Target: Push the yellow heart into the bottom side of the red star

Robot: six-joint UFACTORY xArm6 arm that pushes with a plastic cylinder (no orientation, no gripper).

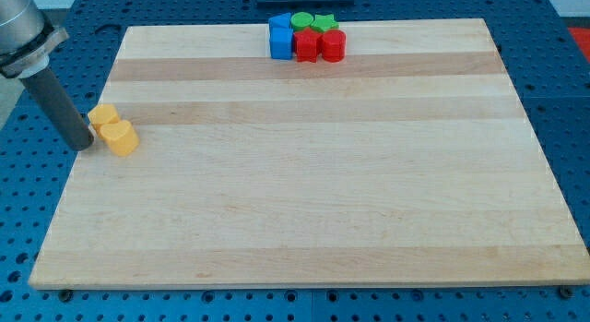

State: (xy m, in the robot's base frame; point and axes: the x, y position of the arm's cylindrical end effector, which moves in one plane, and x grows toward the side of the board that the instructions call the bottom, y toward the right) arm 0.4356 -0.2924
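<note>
Since I carry no claw, only a straight rod, there is nothing to spread or pinch; my tip (84,146) does all the work. It stands at the counter's (304,211) left edge, just left of two yellow blocks and so close to the lower one that I cannot tell whether they touch. That lower block I take for the yellow heart (120,137), though its outline is too small to be sure. The other yellow block (102,115) sits against it, up and to the left.

Standing on the left makes sense to me: the heart has to travel toward the view's right, and a rod can only shove from behind. The neighbour pressed against the heart is a nuisance, since a careless push could carry both along.

Well apart, at the view's top, the rest are packed in one cluster. The red star (305,45) I judge to be the left of the two reds, with a red block (333,45) touching its right and a blue block (279,38) on its left. Two green blocks (313,22) lie behind them. The star's bottom side faces bare wood, so the heart can arrive from below. By my reckoning the task has hardly begun.
</note>
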